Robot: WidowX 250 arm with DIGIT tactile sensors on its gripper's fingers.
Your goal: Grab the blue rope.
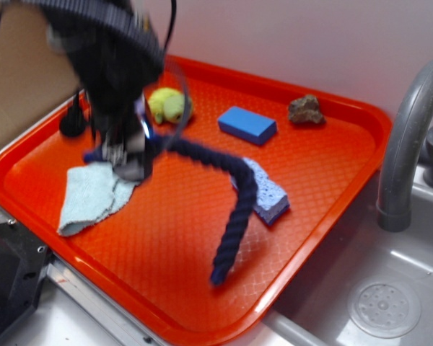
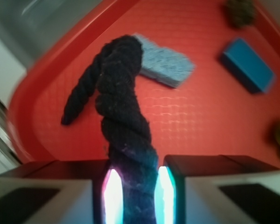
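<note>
While clamped tight on one end of the blue rope (image 2: 123, 126), with both fingers (image 2: 113, 193) pressed against its sides, is raised over the left part of the red tray (image 1: 325, 187), as seen from the outside view: the claw (image 1: 130, 155). Right under it, on the tray: a pale blue cloth (image 1: 90, 194). Behind, near the back rim: a small black thing (image 1: 73, 122) and a yellow-green toy (image 1: 167, 105). Running right from the claw, then bending down toward the front rim: the rope, its loose end resting on the tray. Beneath the rope at its bend: a light blue sponge (image 1: 268, 193). Farther back: a blue block (image 1: 247, 125) and a brown lump (image 1: 306, 110). Off the tray, far right: a gray faucet (image 1: 408, 137) over a sink (image 1: 390, 288).
</note>
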